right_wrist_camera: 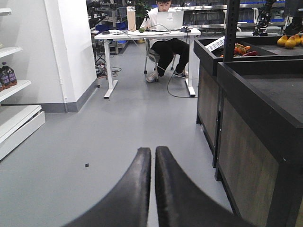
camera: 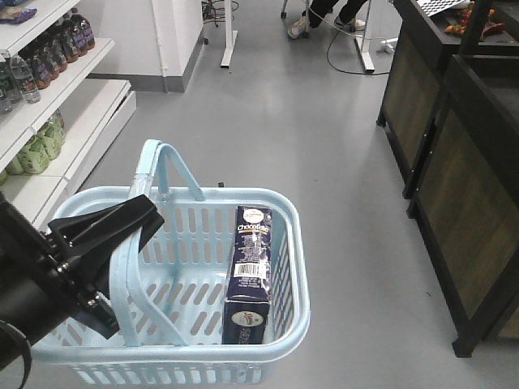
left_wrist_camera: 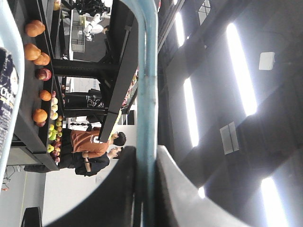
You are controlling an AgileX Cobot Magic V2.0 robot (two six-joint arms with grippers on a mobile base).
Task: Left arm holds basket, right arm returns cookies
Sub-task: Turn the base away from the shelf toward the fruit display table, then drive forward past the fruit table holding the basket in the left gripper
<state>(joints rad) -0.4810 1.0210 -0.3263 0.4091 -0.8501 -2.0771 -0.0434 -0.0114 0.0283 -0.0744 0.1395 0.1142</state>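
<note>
The light blue basket [camera: 293,267] hangs low over the grey floor at the bottom left. The navy cookies carton [camera: 248,275] lies inside it against the right wall, barcode label up. My left gripper [camera: 146,215] comes in from the left and is shut on a basket handle [camera: 124,279]. In the left wrist view that handle [left_wrist_camera: 147,90] runs straight between the two black fingers of the left gripper [left_wrist_camera: 146,158], and a sliver of the cookies carton [left_wrist_camera: 5,101] shows at the left edge. My right gripper [right_wrist_camera: 153,151] is shut on nothing, over bare floor.
White shelves with bottles [camera: 49,49] line the left side. Dark wooden produce stands [camera: 462,203] run along the right. A white desk [right_wrist_camera: 147,34] with a seated person [right_wrist_camera: 165,42] is at the far end of the aisle.
</note>
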